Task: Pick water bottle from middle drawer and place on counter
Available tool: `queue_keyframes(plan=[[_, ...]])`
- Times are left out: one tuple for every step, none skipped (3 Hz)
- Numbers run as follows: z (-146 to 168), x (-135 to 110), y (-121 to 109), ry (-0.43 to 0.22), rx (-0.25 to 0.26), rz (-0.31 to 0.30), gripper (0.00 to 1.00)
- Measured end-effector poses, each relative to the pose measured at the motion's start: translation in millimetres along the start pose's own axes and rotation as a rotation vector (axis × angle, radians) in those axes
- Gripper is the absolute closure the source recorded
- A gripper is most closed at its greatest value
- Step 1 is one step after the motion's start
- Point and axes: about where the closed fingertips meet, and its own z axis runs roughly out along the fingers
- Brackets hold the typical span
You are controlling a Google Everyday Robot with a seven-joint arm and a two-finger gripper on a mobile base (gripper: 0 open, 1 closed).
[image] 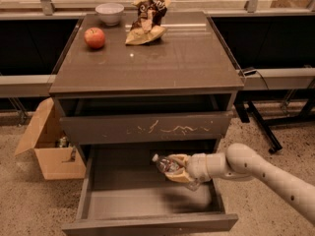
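The water bottle (167, 165) is a small clear bottle with a white cap pointing up-left. My gripper (177, 170) is shut on it and holds it lifted above the floor of the open middle drawer (118, 203), near the drawer's middle-right. The white arm reaches in from the lower right. The counter (167, 58) is the glossy dark top slab above, well above the gripper. The drawer front with pale scratch marks (145, 128) sits just above the bottle.
On the counter stand a red apple (94, 37), a white bowl (109, 13) and a crumpled brown chip bag (146, 21). An open cardboard box (49, 149) sits on the floor left of the cabinet. A black stand's legs (258, 124) are at the right.
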Motion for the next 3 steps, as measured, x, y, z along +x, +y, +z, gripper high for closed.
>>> queue_keyframes(plan=[[1, 1, 10, -0.004, -0.036, -0.005, 1.0], [-4, -17, 13, -0.023, -0.033, -0.051, 1.0], [-28, -71, 36, 0.003, -0.007, -0.206, 1.0]])
